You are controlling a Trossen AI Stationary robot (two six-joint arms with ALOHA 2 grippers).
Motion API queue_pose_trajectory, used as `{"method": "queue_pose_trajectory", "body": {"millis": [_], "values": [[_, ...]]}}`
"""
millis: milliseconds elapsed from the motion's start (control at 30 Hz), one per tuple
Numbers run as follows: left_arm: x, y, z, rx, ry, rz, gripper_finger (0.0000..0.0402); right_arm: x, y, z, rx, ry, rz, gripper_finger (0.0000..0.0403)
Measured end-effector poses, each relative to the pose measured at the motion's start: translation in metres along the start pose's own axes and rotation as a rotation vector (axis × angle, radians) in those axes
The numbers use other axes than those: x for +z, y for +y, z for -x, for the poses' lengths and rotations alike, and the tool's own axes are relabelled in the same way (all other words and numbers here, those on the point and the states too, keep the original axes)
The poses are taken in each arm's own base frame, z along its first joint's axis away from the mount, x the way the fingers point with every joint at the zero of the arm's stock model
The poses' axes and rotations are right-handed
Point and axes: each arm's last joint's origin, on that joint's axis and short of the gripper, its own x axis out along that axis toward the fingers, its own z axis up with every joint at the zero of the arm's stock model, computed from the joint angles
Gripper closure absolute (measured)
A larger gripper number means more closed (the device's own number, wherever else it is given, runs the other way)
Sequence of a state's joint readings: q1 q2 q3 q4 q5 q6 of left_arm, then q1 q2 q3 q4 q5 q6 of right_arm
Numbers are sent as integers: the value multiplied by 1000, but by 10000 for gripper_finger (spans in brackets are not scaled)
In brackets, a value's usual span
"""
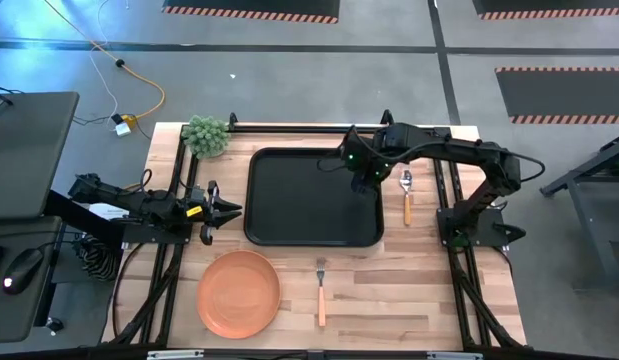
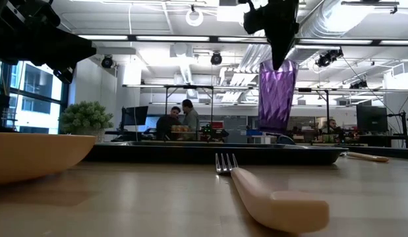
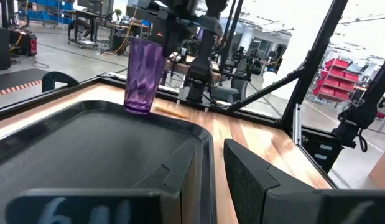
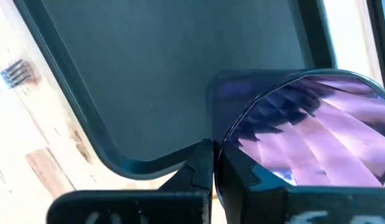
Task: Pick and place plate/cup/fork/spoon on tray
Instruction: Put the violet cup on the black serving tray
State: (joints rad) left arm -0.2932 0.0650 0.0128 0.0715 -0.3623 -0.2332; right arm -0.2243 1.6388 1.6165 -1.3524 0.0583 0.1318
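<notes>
The black tray [image 1: 289, 225] lies at the table's middle. My right gripper [image 1: 364, 172] is shut on the purple cup [image 2: 277, 95], which hangs upright over the tray's far right part. The cup also shows in the left wrist view [image 3: 142, 74]. The orange plate [image 1: 238, 293] rests on the table near the front left. The fork [image 1: 321, 290] lies in front of the tray and the spoon [image 1: 407, 192] lies to the tray's right. My left gripper [image 1: 224, 208] is open and empty beside the tray's left rim. My right gripper holds the cup by its top rim [image 4: 232, 134], one finger inside the cup and one outside. The fingers come from above, pointing down [image 2: 279, 39]. The cup hangs upright below them, and its base [image 2: 276, 130] shows just above the tray's rim.
A small green plant [image 1: 206, 136] stands at the table's far left corner. Dark frame rails run along both sides of the table. People sit in the room beyond the table [image 2: 177, 122]. Bare wood lies in front of the tray, between the plate and the fork.
</notes>
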Motion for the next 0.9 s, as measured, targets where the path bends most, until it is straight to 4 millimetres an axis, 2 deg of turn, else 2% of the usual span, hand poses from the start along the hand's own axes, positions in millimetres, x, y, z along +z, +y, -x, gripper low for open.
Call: {"method": "queue_pose_trajectory", "body": {"millis": [467, 900], "values": [[0, 0, 0, 1, 0, 0, 326, 8, -33, -5, -16, -18, 104, 403], [0, 0, 0, 15, -2, -1, 326, 17, -39, -20, -14, 7, 169, 403]]}}
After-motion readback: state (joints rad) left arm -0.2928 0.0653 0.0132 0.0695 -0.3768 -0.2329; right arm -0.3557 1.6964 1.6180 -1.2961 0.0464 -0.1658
